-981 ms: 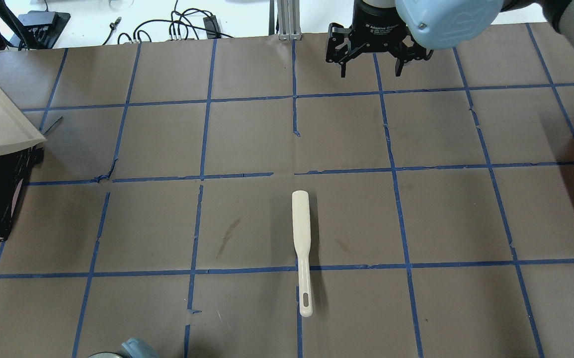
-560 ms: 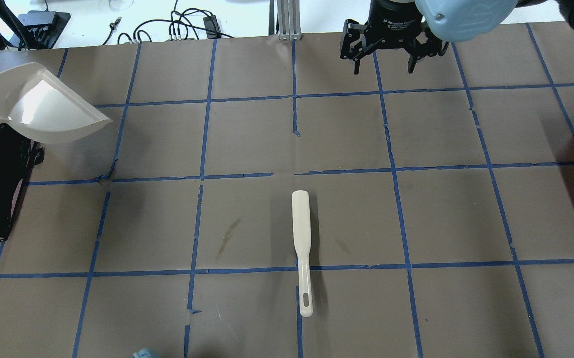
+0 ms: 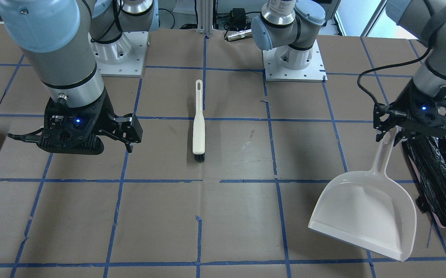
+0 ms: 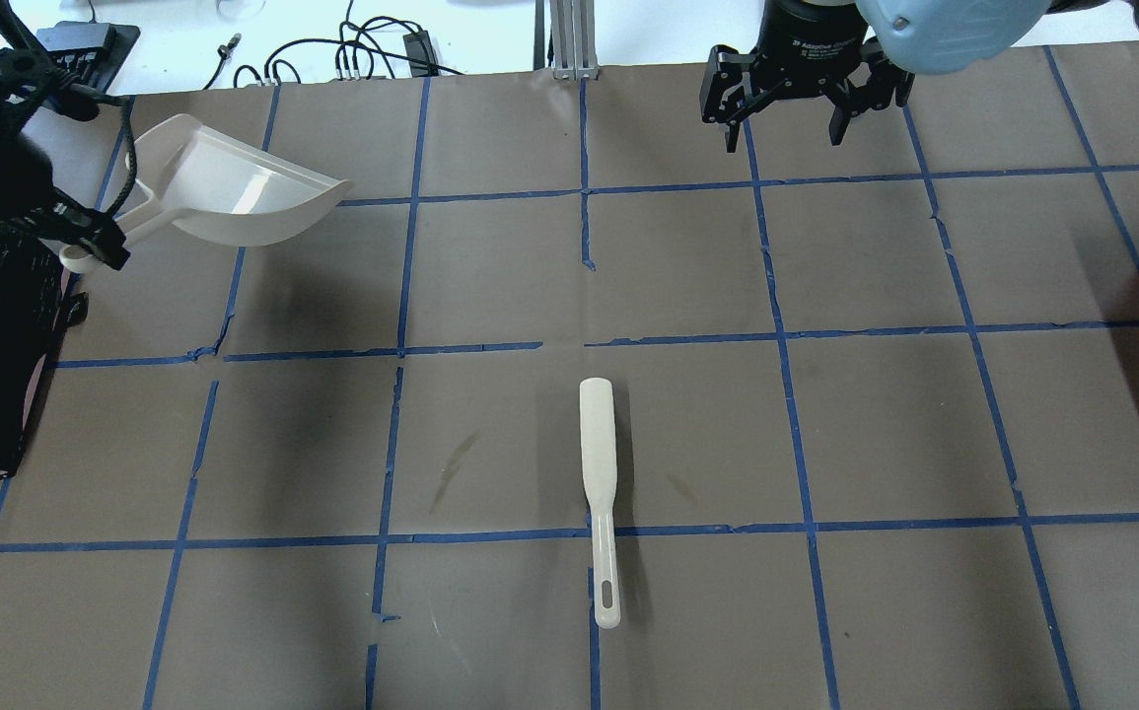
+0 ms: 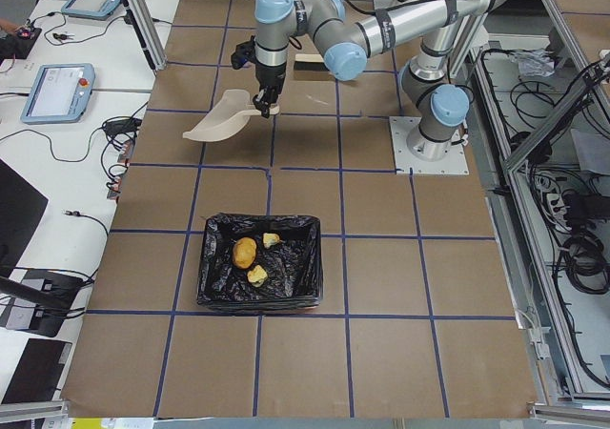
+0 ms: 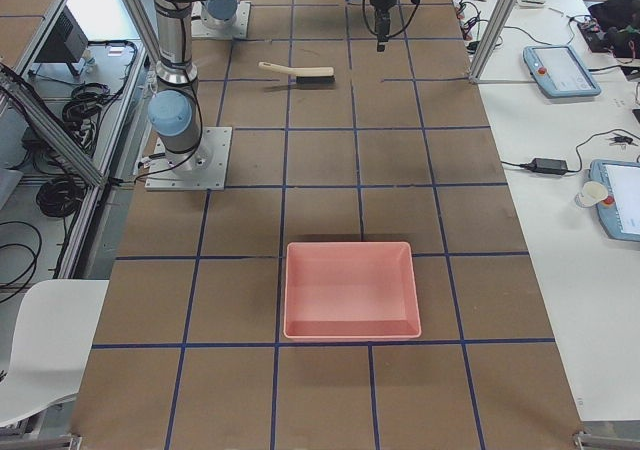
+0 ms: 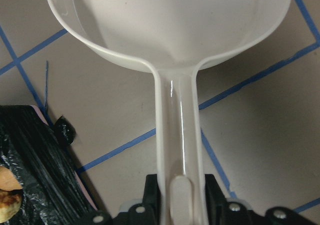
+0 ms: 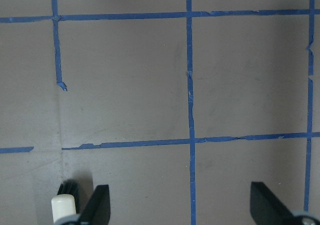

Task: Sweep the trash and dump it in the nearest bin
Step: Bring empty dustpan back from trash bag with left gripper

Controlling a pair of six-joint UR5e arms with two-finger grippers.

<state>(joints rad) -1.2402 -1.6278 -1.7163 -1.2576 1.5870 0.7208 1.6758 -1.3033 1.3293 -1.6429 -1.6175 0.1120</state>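
Though blurred, lettering (image 4: 820, 46) on right claw (image 4: 783, 138)

Our left arm (image 3: 437, 73) and right arm (image 3: 66, 58) are grey tubes with pale blue caps (image 3: 37, 23). We see the left gripper (image 3: 390, 136) and right gripper (image 3: 133, 142) in black, each with a blue light.
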